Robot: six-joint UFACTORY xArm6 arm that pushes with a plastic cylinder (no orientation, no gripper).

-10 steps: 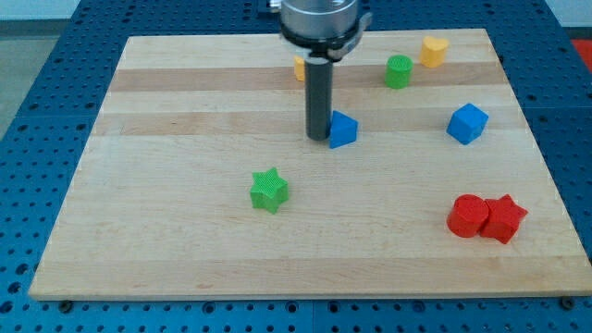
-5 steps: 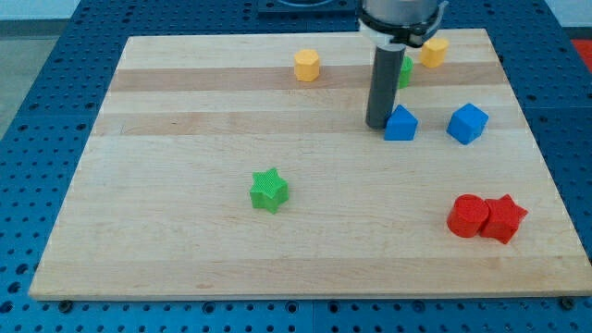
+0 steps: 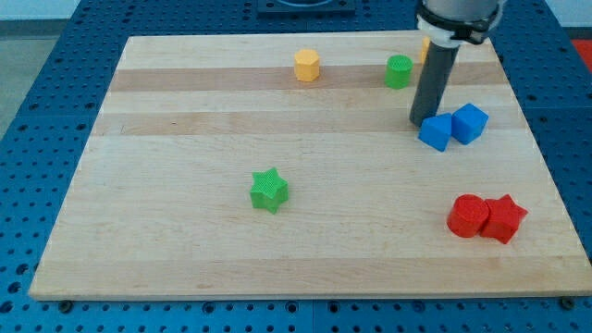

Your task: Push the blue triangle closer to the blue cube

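Note:
The blue triangle [image 3: 436, 132] lies on the wooden board at the view's right, touching the left side of the blue cube [image 3: 470, 122]. My tip [image 3: 422, 121] stands at the triangle's upper left edge, touching it. The dark rod rises from there to the view's top.
A green cylinder [image 3: 399, 71] and a yellow block [image 3: 307, 66] sit near the view's top; another yellow block is mostly hidden behind the rod. A green star [image 3: 268, 191] lies left of centre. A red cylinder [image 3: 468, 215] and red star [image 3: 502, 218] sit at lower right.
My tip has slid to the view's right, pushing the blue triangle from the board's middle until it rests against the blue cube.

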